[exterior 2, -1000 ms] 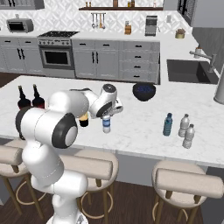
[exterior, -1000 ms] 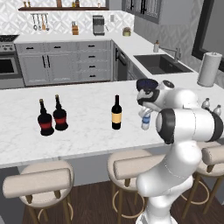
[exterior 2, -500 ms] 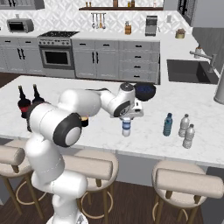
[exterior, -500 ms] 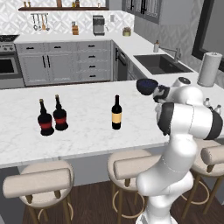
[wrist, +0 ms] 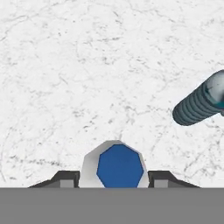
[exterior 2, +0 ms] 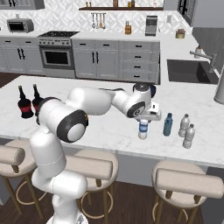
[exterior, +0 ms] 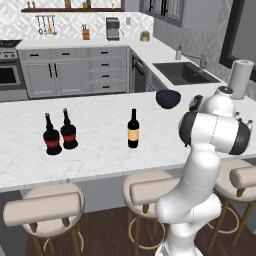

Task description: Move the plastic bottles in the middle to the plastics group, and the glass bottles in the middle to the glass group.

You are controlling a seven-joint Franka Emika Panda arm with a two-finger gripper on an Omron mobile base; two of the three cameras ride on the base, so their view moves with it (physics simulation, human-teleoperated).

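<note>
Two dark finger tips (wrist: 65, 178) stand partly open, pressed against either side of a small clear water bottle (exterior 2: 143, 128) with a blue label; the gripper (exterior 2: 144, 119) holds it upright over the white marble counter (exterior 2: 109, 127), whether touching or just above I cannot tell. Just beside it stands a blue-tinted bottle (exterior 2: 168, 124), then two greyish clear plastic bottles (exterior 2: 187, 131). Well apart to the left, a slim dark wine bottle (exterior: 132, 129) with a tan label stands alone, and two bulbous red-labelled bottles (exterior: 59, 134) stand farther left.
</note>
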